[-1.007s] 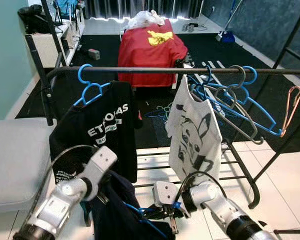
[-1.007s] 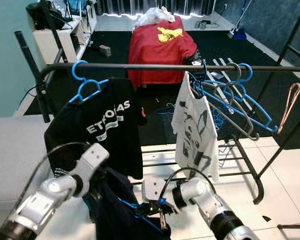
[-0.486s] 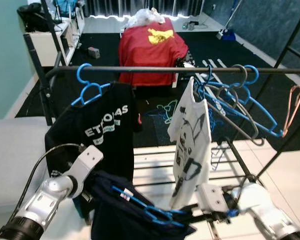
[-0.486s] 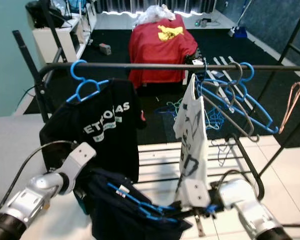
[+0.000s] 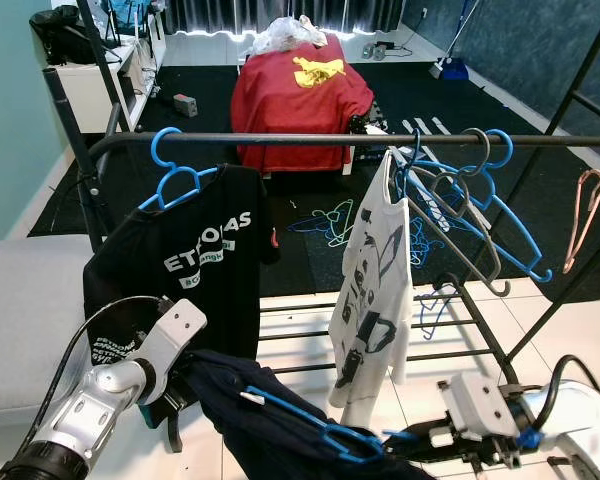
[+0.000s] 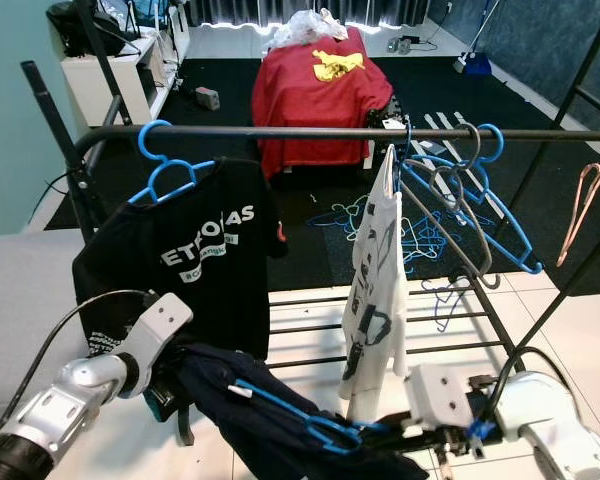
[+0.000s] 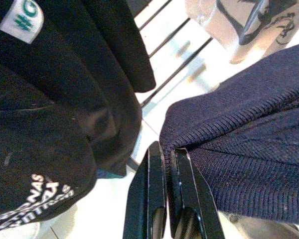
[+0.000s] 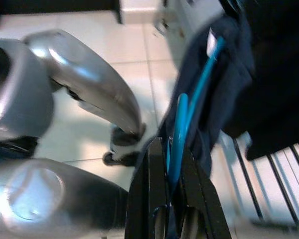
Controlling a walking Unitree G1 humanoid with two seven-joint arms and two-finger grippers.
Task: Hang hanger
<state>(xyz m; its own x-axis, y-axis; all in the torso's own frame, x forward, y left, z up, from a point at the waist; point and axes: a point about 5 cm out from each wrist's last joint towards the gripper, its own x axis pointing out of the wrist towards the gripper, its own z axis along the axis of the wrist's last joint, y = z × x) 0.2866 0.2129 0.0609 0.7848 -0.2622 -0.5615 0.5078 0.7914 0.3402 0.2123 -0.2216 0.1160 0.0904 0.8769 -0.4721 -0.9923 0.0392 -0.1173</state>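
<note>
Below rail [image 5: 310, 140], at 6 o'clock: right gripper [image 6: 380, 428] clamped on stiff, light blue hanger [image 6: 300, 415]; left gripper [image 7: 165, 159] pinching its limp navy garment [image 5: 270, 425]; best held near hook

Right wrist view blurred. Blue hanger [image 5: 310, 425] partly buried in navy garment [image 5: 280, 430]. Left gripper [image 7: 168, 154] fingertips covered by cloth. Right arm [image 6: 555, 425] cut off by frame edge.

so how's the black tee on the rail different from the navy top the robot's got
The black tee hangs upright from the rail on its blue hanger; the navy top is held low between the left gripper and right gripper. The tee has white lettering; the navy top looks plain. Both are dark and sit on blue hangers.
</note>
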